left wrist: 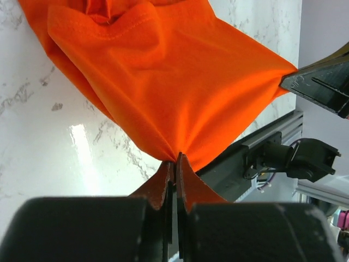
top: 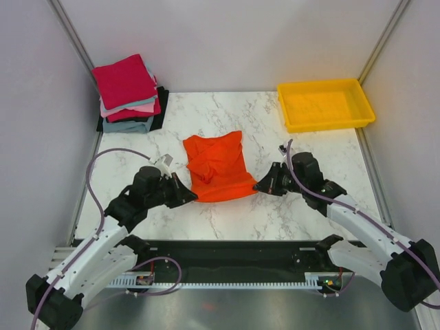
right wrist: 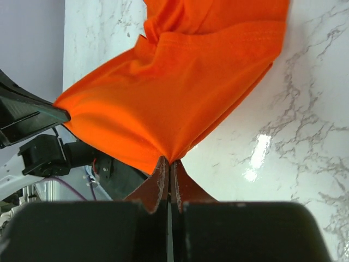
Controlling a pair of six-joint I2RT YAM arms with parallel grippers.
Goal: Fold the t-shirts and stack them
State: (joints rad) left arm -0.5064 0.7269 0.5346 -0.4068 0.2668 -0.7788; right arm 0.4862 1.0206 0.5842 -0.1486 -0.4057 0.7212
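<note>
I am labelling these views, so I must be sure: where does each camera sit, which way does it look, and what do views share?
Top external: above and behind the arm bases, looking down on the table; both arms show, left gripper and right gripper holding the orange-red t-shirt.
Left wrist: on that wrist, looking along its own fingers, shut on a shirt corner.
Right wrist: likewise, its fingers shut on the other near corner.
Shared: all show the shirt; each wrist view shows the opposite gripper.
</note>
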